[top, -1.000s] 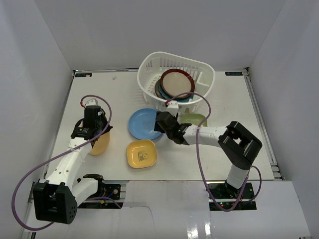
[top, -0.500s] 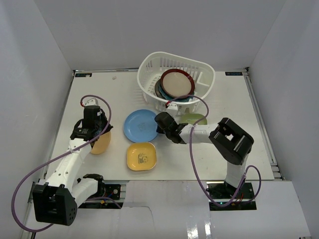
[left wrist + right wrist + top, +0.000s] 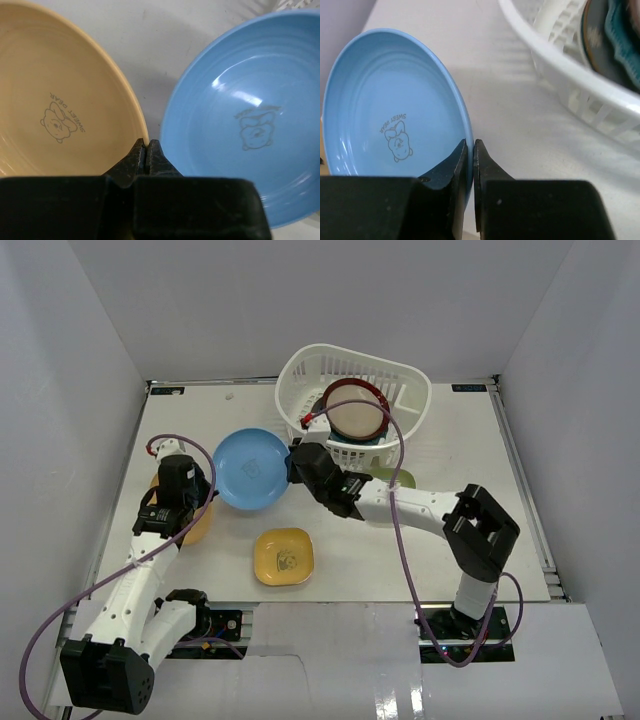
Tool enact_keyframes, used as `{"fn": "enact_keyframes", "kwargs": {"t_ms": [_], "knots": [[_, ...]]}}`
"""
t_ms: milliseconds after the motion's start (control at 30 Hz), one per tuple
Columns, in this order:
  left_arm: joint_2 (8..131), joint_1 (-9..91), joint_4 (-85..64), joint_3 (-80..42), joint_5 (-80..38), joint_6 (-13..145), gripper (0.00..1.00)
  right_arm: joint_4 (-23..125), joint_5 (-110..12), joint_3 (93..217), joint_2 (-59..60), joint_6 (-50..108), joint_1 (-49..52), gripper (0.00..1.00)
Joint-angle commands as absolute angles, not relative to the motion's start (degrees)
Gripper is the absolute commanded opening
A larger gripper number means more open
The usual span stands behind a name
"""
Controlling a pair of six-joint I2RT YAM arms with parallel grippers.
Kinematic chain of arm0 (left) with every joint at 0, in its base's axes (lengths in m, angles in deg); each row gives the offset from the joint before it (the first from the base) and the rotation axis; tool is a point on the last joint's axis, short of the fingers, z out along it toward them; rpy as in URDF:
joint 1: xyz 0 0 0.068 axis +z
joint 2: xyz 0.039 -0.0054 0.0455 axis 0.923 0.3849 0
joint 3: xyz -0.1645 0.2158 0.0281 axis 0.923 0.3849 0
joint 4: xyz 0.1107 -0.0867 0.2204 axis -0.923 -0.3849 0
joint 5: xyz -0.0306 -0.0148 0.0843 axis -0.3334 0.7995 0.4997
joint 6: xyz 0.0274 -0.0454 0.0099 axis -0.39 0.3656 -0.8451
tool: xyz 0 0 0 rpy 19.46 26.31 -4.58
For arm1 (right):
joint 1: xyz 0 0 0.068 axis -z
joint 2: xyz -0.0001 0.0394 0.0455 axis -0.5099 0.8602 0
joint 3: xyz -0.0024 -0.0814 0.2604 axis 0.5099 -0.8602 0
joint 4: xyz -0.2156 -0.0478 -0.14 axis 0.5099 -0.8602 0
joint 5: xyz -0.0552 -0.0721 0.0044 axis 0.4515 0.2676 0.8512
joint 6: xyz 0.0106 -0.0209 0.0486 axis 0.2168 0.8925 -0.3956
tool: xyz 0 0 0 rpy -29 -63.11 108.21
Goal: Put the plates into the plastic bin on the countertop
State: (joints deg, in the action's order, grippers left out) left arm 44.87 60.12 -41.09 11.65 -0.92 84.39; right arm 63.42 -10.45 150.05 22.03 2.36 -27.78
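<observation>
Right end effector [image 3: 470, 148] first: its two fingers are pinching the near-right rim of the round light blue plate [image 3: 250, 468]. On my wrist feed that rim runs straight into the narrow slot between them. The plate is held at a tilt, its hollow with a small printed bear turned toward the cameras. It sits left of the large white slotted plastic bin [image 3: 295, 420], close to the bin's wall but not inside it.

In the bin I can see a maroon-rimmed beige plate [image 3: 355, 410] leaning on top of a darker stack, and a teal scalloped edge [image 3: 622, 30] shows at the corner of the right wrist view.

On the left side, the left end effector [image 3: 146, 148] has its fingers pressed together right at the rim of the round orange-yellow plate [image 3: 55, 110]. That rim is caught between them. This plate is held up above the white surface [image 3: 450, 540] at the left, mostly under the left arm.

Two more dishes rest on the surface: a yellow square one [image 3: 284, 555] at the near middle, and a green one [image 3: 397, 478] partly hidden behind the right arm.
</observation>
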Motion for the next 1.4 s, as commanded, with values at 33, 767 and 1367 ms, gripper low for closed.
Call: {"fn": "enact_keyframes", "kwargs": {"t_ms": [33, 767, 1367], "knots": [[43.4, 60.2, -39.8, 11.5, 0.8, 84.7, 0.00, 65.8, -4.4, 155.6, 16.8, 9.9, -27.3, 0.08], [44.4, 60.2, -39.1, 11.9, -2.6, 84.6, 0.00, 60.6, -16.1, 164.4, 14.8, 15.7, -0.9, 0.08], [45.6, 60.2, -38.5, 11.9, -3.8, 84.5, 0.00, 55.6, -22.5, 172.2, 27.6, 14.4, 6.1, 0.08]]}}
